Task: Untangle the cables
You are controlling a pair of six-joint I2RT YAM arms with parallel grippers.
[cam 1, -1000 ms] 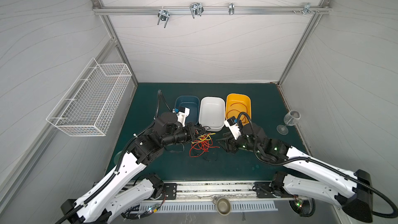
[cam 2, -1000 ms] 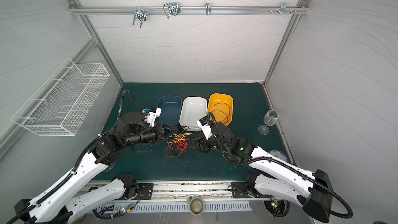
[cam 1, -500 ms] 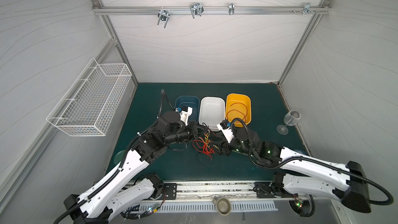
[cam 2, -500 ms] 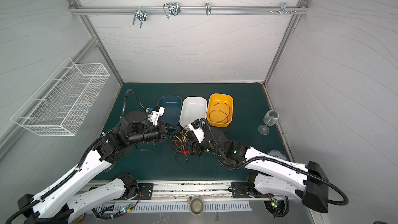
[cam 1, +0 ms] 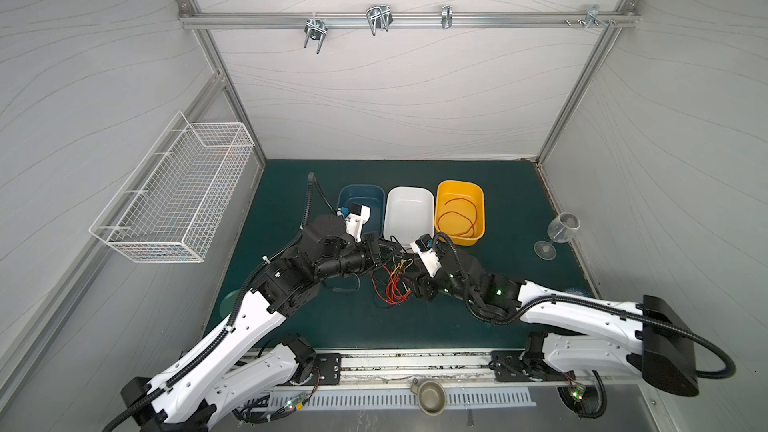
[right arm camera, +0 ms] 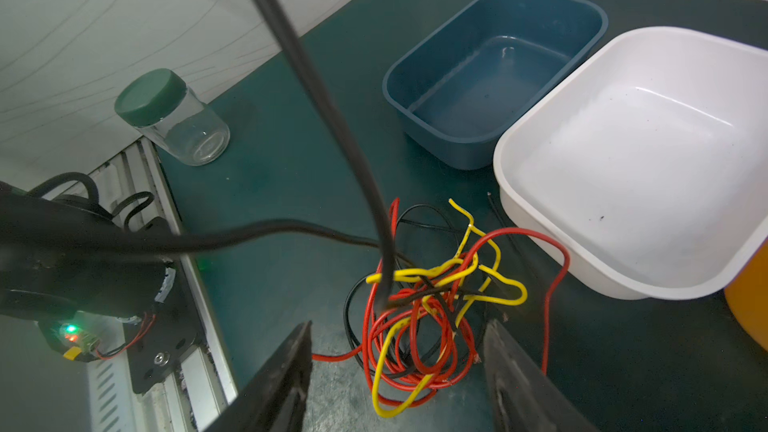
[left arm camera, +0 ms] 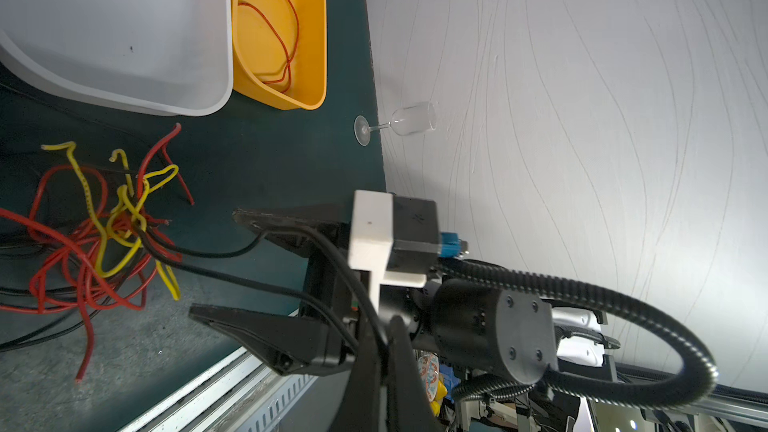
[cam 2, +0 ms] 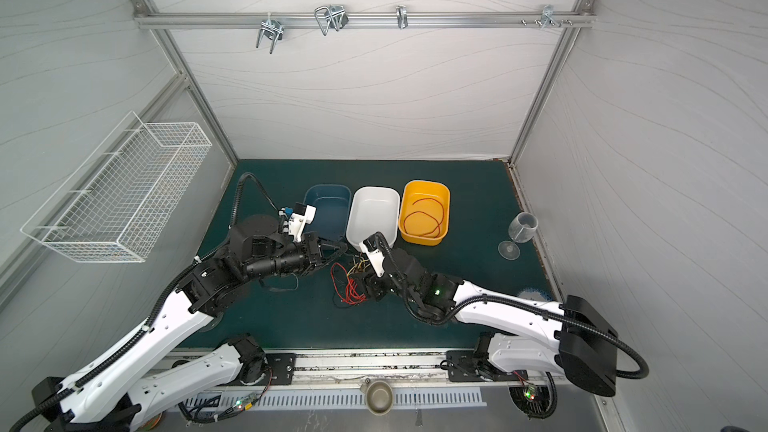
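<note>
Cables (right arm camera: 424, 305) — right hand (right arm camera: 399, 324) has drawn nearer, jaws apart.

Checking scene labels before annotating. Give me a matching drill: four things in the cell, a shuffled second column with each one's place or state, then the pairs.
Things:
1 black cable
2 lone red cable
3 wine glass
4 jar

Place or state:
a upright, far right in both top views
b green lid on
c inside the yellow tub
d pinched in the shut left claw

Pairs: 1-d, 2-c, 3-a, 4-b
</note>
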